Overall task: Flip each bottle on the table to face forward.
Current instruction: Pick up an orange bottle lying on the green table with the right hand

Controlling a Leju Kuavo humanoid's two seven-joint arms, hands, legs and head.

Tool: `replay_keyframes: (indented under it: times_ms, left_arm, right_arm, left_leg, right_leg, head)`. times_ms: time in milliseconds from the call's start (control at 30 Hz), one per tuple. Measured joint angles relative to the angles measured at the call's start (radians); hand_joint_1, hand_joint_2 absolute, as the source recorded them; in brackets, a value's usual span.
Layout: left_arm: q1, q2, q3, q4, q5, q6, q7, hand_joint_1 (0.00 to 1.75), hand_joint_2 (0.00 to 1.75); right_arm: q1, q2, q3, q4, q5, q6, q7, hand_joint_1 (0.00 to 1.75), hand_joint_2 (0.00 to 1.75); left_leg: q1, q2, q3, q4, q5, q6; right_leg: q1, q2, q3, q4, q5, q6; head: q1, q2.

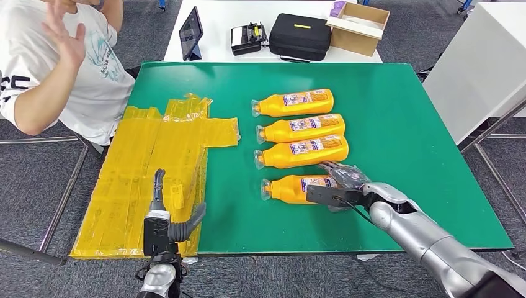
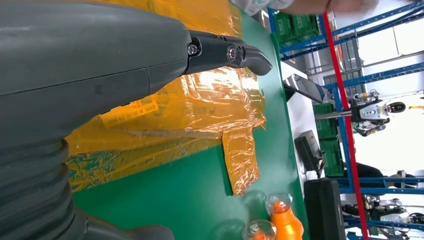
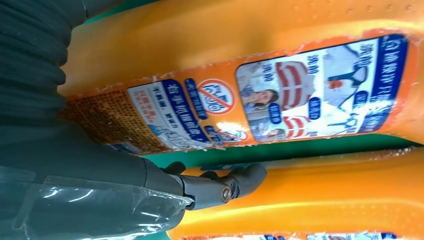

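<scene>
— On the green table (image 1: 403,112), where is the bottle lying relative to your fingers?
— My right hand (image 1: 340,185) is wrapping the nearest bottle (image 1: 291,187) at its base end, fingers (image 3: 240,182) curling between it and the next bottle (image 1: 302,152).
— And your left?
— My left hand (image 1: 166,223) is hovering empty, fingers spread, over the yellow wrap (image 1: 155,167).

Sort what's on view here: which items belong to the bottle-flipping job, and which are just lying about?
Job:
- four orange plastic bottles lying in a row on the green table
- right hand on the nearest bottle

Lying about:
- crinkled yellow plastic sheet
- black zipped case
- open cardboard box
- propped tablet
</scene>
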Motion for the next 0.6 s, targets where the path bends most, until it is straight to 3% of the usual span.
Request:
replay_keyframes:
  times_ms: [333,367,467,500,600]
  left_arm:
    - [-0.002,0.0,-0.003,0.007,-0.011,0.005,0.009,0.0,1.75]
    - [-0.003,0.0,-0.004,0.008,-0.014,0.006,0.012,0.0,1.75]
    - [-0.007,0.0,-0.01,0.011,-0.017,0.008,0.019,0.0,1.75]
    - [-0.009,0.0,-0.011,0.012,-0.016,0.008,0.02,0.0,1.75]
    - [-0.011,0.0,-0.012,0.015,-0.01,0.008,0.019,0.0,1.75]
  right_arm:
    - [-0.01,0.028,0.009,0.038,0.001,-0.022,-0.005,0.0,1.75]
    - [-0.009,0.033,0.01,0.043,0.003,-0.027,-0.008,0.2,1.75]
    - [-0.008,0.048,0.011,0.06,0.014,-0.038,-0.019,1.46,1.75]
    - [-0.008,0.051,0.013,0.064,0.016,-0.038,-0.021,1.7,1.75]
    - [-0.012,0.052,0.016,0.069,0.017,-0.029,-0.024,1.75,1.75]
  left_leg:
    - [0.0,0.0,0.006,0.0,0.0,0.0]
    - [0.0,0.0,0.007,0.0,0.0,0.0]
    - [0.0,0.0,0.009,0.0,0.0,0.0]
    - [0.0,0.0,0.01,0.0,0.0,0.0]
    - [0.0,0.0,0.011,0.0,0.0,0.0]
  right_leg:
    - [0.0,0.0,0.005,0.0,0.0,0.0]
    - [0.0,0.0,0.006,0.0,0.0,0.0]
    - [0.001,0.0,0.008,0.0,0.0,0.0]
    - [0.001,0.0,0.009,0.0,0.0,0.0]
    - [0.001,0.0,0.01,0.0,0.0,0.0]
  head:
    - [0.0,0.0]
    - [0.0,0.0]
    - [0.0,0.0]
    - [0.0,0.0]
    - [0.0,0.0]
